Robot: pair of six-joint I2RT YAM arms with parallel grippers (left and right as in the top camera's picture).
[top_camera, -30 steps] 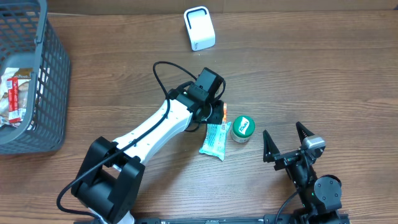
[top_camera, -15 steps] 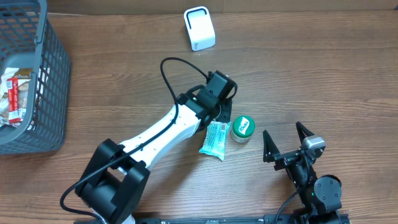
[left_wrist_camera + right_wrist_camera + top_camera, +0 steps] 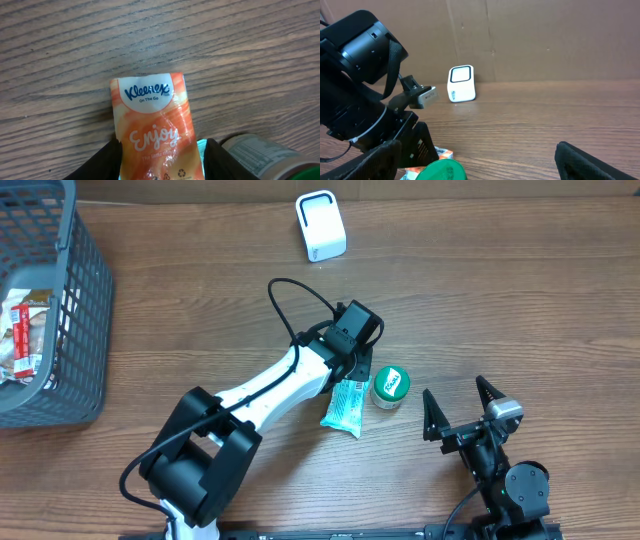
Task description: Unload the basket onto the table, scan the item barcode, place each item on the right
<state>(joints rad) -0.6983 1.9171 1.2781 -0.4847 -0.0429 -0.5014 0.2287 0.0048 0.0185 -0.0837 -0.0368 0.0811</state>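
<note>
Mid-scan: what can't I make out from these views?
- Barcode on the Kleenex pack: left wrist shows only its front, and the frame edge cuts off its lower end.
- Same pack, overhead: top end under the left gripper.
- Label on the jar, left wrist: blurred, cut off.
- Contents of the basket, overhead: too small, cut by the edge.

orange-swirled tissue pack, green lid
</note>
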